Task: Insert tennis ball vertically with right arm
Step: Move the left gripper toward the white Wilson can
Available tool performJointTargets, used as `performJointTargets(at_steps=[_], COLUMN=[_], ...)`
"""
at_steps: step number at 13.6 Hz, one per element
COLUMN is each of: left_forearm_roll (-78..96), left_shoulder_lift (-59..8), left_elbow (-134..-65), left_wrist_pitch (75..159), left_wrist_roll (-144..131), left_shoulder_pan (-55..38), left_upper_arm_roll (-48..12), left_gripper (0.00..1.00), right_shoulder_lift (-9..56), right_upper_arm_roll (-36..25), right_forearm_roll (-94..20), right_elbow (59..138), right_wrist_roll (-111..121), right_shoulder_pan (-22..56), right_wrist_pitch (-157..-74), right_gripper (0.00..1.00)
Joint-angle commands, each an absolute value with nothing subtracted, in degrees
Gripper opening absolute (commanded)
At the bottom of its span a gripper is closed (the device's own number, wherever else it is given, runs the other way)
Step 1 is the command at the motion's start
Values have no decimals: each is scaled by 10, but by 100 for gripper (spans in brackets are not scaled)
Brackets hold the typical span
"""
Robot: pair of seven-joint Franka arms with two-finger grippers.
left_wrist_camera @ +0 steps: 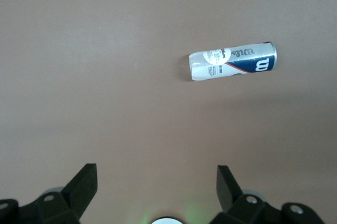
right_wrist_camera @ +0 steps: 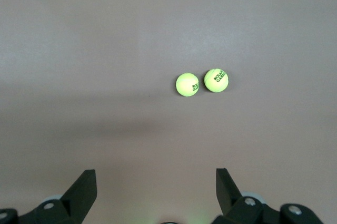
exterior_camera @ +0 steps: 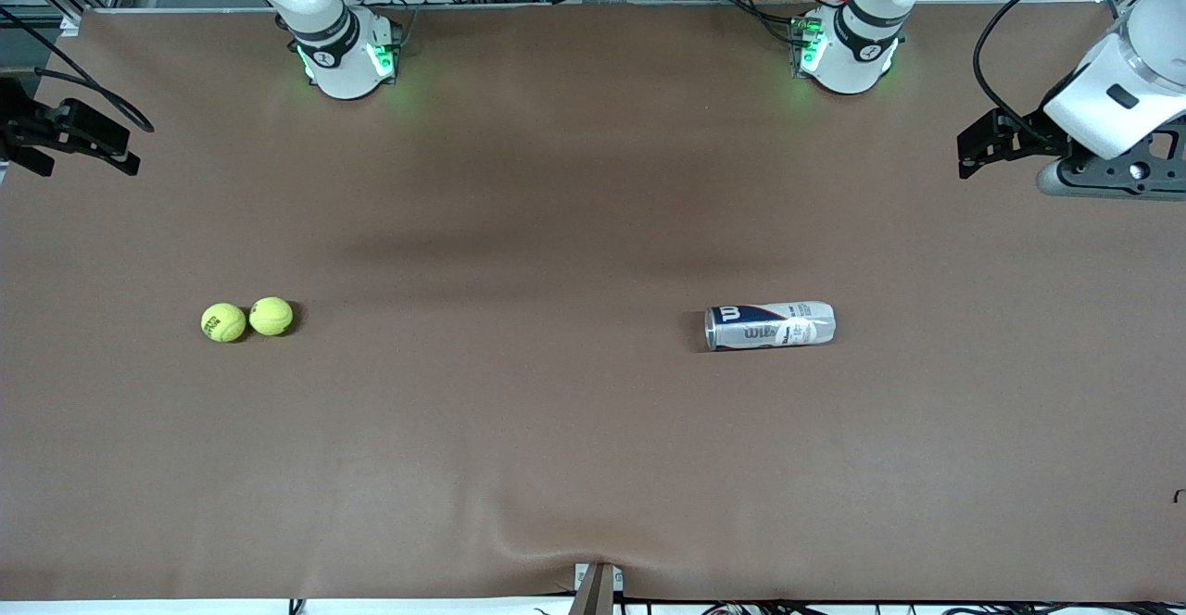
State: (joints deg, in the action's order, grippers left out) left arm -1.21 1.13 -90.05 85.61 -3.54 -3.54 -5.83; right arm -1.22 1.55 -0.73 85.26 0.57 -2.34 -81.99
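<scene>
— Nearest the front camera, what lies on the surface (exterior_camera: 593,467)?

— Two yellow-green tennis balls (exterior_camera: 246,320) toward the right arm's end, side by side with a small gap between them, each with dark print. A ball can (exterior_camera: 770,325) lies toward the left arm's end, about as near to the camera as the balls and well apart from them.

— How does the can look?

— On its side, silver and white with a dark blue band and a large W, its long axis running along the surface from one arm's end to the other.

— And the right pincer (right_wrist_camera: 156,192)?

— Raised over the bare surface, fingers wide apart, nothing between them. Its wrist view looks down on both balls. In the front view it shows as a dark shape at the edge, over the right arm's end.

— The left pincer (left_wrist_camera: 157,188)?

— Also up in the air, fingers spread wide and empty, with the can in its wrist view. In the front view the white wrist hangs over the left arm's end.

— The setting?

— A plain brown covering spreads over the surface, slightly rippled at the camera's edge. Both bases glow green, with cables and racks above them.
</scene>
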Motion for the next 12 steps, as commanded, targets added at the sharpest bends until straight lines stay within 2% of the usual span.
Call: performJointTargets(at_steps=[1, 12], left_forearm_roll=[-4, -11], left_shoulder_lift=[4, -108], left_elbow=[-887, -886], left_wrist_pitch=[847, 857], left_wrist_roll=[-39, -29], left_shoulder_pan=[-49, -116], left_upper_arm_roll=[-66, -98], left_gripper=[100, 100], right_shoulder_lift=[-19, -19], right_upper_arm_roll=[12, 11], right_forearm_roll=[-12, -17], right_elbow=[858, 858], right_wrist_roll=[3, 3], right_shoulder_pan=[-22, -24], right_wrist_pitch=[-817, -813], right_gripper=[100, 100])
